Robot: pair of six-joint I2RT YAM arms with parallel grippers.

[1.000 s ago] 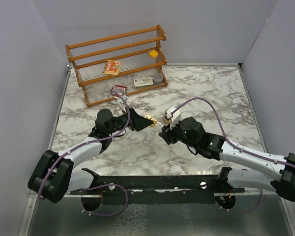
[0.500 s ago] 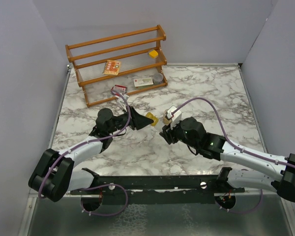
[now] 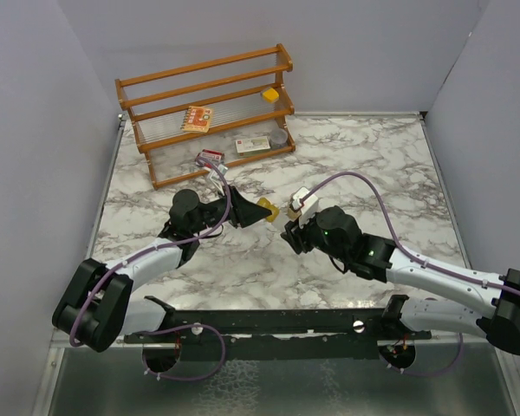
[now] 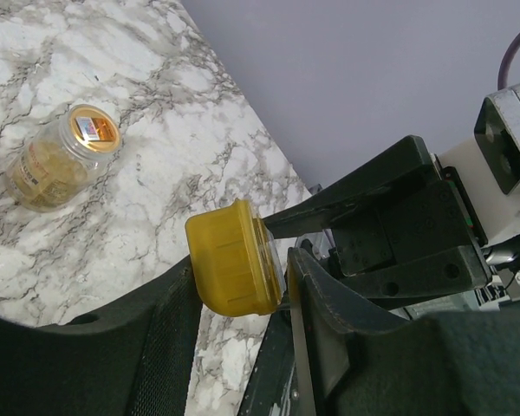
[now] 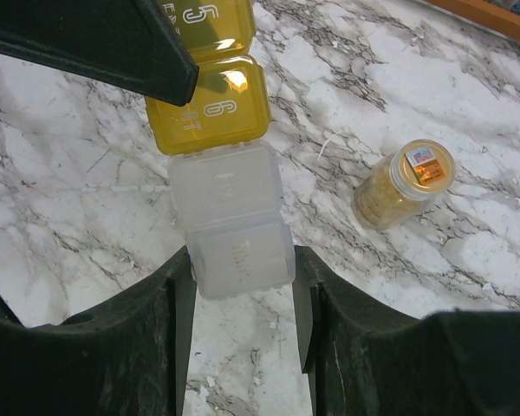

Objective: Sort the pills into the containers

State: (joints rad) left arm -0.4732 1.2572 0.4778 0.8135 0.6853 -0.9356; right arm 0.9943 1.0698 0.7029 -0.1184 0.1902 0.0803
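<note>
Clamping opposite ends of yellow-and-clear pillbox strip (image 5: 213, 102): left hand (image 4: 241, 282), right hand (image 5: 241, 260).

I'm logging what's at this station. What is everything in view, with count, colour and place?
wooden rack: one, orange-brown, back left of the table
yellow box: one, yellow, on the rack, upper right
card packets: three; orange-red on the rack, white-green on its lowest shelf, red-white on the same shelf
grey tin: one, grey, lowest shelf, right of the white-green packet
jar: one, clear with amber contents, standing on the marble
pill box strip: one, yellow cells marked 5 and 6 next to clear cells, gripped between both hands
table: one, white-grey marble
left hand: black, shut on the yellow end
right hand: black, shut on the clear end
</note>
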